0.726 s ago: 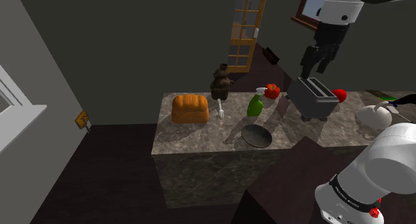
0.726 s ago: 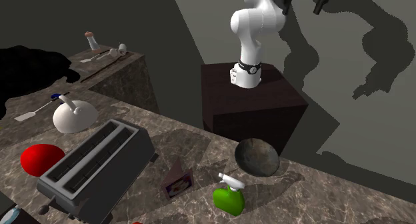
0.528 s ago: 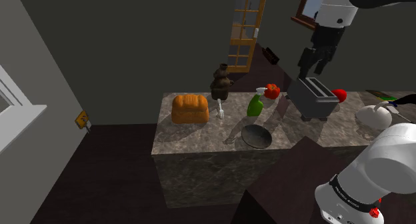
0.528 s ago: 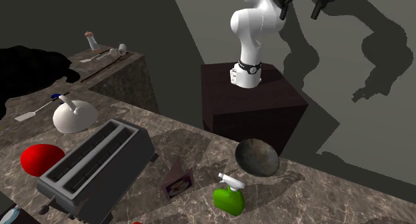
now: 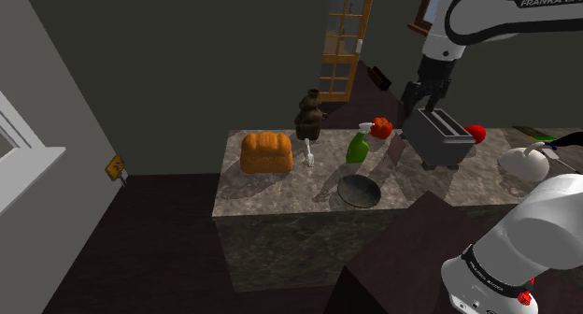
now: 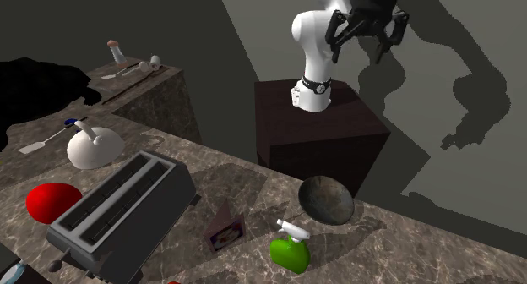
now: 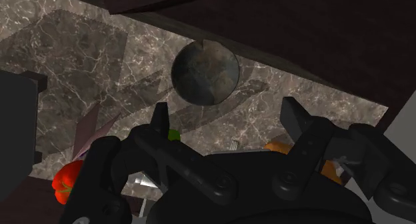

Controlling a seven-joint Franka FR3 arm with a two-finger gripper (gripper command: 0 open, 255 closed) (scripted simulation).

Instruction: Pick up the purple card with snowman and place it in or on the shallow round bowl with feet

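Hovering high over the brown marble tabletop (image 6: 422,248), our black two-finger tool (image 6: 363,47) hangs w/ fingers spread, empty; approach phase, we judge. The purple tent-folded card (image 6: 225,229) stands upright btwn the grey toaster (image 6: 118,210) & green spray bottle (image 6: 290,250), a tight gap, so we'd expect a top-down pinch. The dark shallow round bowl (image 6: 326,198) sits near, an easy drop.

Purple card (image 6: 225,230) standing upright, dark round bowl (image 6: 327,199) nearby
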